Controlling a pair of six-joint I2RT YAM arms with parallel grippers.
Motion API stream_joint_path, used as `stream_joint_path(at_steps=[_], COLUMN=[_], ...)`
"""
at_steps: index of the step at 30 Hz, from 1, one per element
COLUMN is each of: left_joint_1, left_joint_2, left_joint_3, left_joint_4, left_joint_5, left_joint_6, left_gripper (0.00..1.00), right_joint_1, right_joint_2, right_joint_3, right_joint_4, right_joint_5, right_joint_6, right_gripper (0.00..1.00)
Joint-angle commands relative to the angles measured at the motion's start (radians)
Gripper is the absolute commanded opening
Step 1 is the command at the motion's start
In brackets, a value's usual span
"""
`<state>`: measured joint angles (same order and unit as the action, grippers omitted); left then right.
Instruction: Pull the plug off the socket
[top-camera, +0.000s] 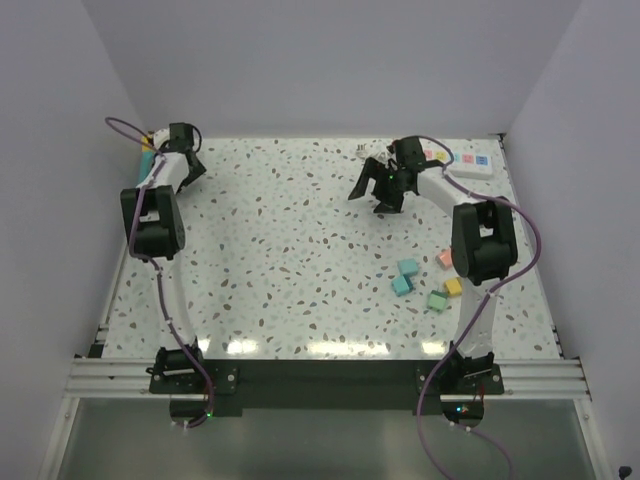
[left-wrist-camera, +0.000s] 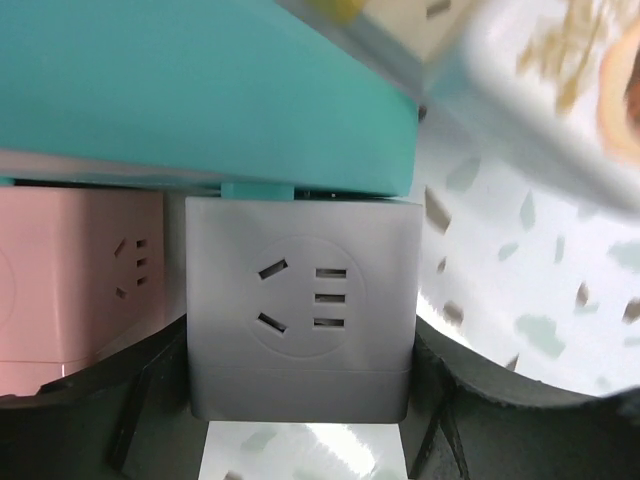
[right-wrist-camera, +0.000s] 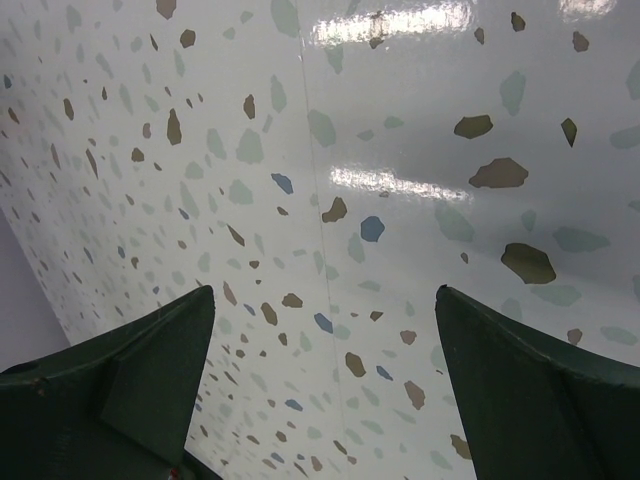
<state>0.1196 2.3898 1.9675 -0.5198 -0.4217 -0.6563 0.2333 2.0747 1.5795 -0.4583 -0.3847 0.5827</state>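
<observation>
Socket (top-camera: 470, 163): white bar with pink and blue marks, lying at the far right corner of the bench (top-camera: 300, 260), in neither gripper.

Right gripper (top-camera: 375, 196): jaws wide apart, nothing between them. Wrist view shows only speckled bench surface between the two dark fingers (right-wrist-camera: 130, 390). It sits left of the bar, near but apart from it. The right arm's white link crosses the bar's left end in the overhead view.

Left gripper (top-camera: 188, 172): far left corner. Its fingers flank a white socket cube (left-wrist-camera: 300, 300). They press on it and hold it. A pink cube (left-wrist-camera: 80, 280) sits just beside it, and a teal slab (left-wrist-camera: 200, 90) lies beyond both.

Loose coloured blocks (top-camera: 405, 278) lie near the right arm, well apart from both grippers.
</observation>
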Motion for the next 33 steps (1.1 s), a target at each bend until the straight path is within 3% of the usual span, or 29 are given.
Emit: stream_joint_path(at_steps=[1,7,13,17,20,21,23,24,29,33], left_joint_1=[-0.046,-0.136,-0.357,-0.568,-0.668,-0.692,-0.765,-0.788,-0.864,-0.845], left_joint_2=[-0.208,-0.539,-0.696,-0.686,-0.632,-0.615,-0.575,-0.561,-0.537,-0.667], left_joint_3=[-0.179,-0.661,-0.965,-0.989,-0.946,-0.923,-0.854,-0.793,-0.648,-0.685], left_joint_4=[0.049,0.073,0.095,0.115,0.147,0.145,0.19,0.195,0.213,0.231], left_joint_5=[0.038,0.093,0.276,0.294,0.311,0.313,0.342,0.345,0.409,0.399], left_joint_6=[0.035,0.0,-0.055,-0.15,-0.222,-0.267,-0.282,-0.292,-0.223,-0.003], left_gripper=[0.29,0.26,0.24,0.35,0.55,0.69,0.85,1.0,1.0,1.0], right_joint_1=[-0.002,-0.002,0.0,-0.003,-0.002,-0.002,-0.002,-0.002,-0.002,-0.002], right_joint_2=[-0.001,0.005,-0.001,-0.013,-0.03,-0.036,-0.053,-0.071,-0.108,-0.136], right_joint_3=[-0.006,-0.009,-0.021,-0.026,-0.019,-0.018,-0.01,-0.007,0.017,0.02], right_joint_4=[0.012,-0.014,-0.04,-0.078,-0.106,-0.109,-0.124,-0.128,-0.175,-0.198], right_joint_5=[-0.023,-0.011,0.033,0.072,0.101,0.11,0.136,0.142,0.17,0.136], right_joint_6=[-0.004,-0.015,-0.032,-0.058,-0.083,-0.086,-0.101,-0.103,-0.122,-0.141], right_gripper=[0.95,0.95,0.95,0.97,0.98,0.98,0.98,0.98,0.98,0.98])
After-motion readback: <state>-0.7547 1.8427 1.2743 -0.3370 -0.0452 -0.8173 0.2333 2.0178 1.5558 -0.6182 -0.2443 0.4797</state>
